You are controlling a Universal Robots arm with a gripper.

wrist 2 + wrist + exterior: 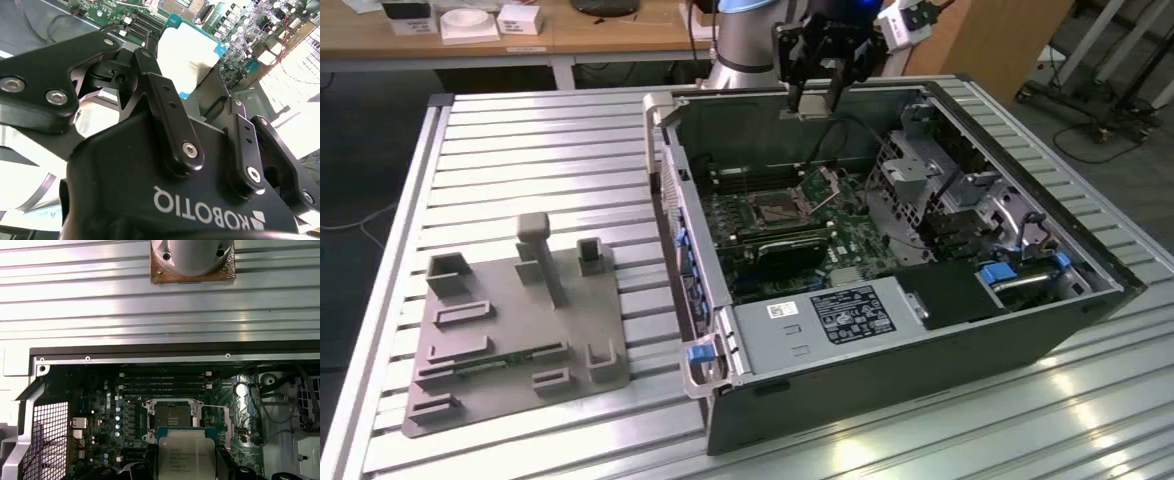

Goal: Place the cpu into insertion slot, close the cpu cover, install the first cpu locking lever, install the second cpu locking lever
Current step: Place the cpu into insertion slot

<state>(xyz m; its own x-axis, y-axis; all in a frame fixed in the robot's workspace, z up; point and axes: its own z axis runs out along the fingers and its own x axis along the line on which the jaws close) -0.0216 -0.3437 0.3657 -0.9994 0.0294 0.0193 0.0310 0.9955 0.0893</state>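
I am gripping the cpu (pixel 186 457) in my claw (pixel 814 102), top centre of the exterior view; the slot (pixel 172 419) is lying empty.

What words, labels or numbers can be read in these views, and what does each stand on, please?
Top of the cpu, held in the gripper: rows of print, too small to read.
Dark label and small white sticker on the grey metal box: print too small to read.
Body of the gripper: white maker's lettering, upside down; a brand mark, left unquoted.
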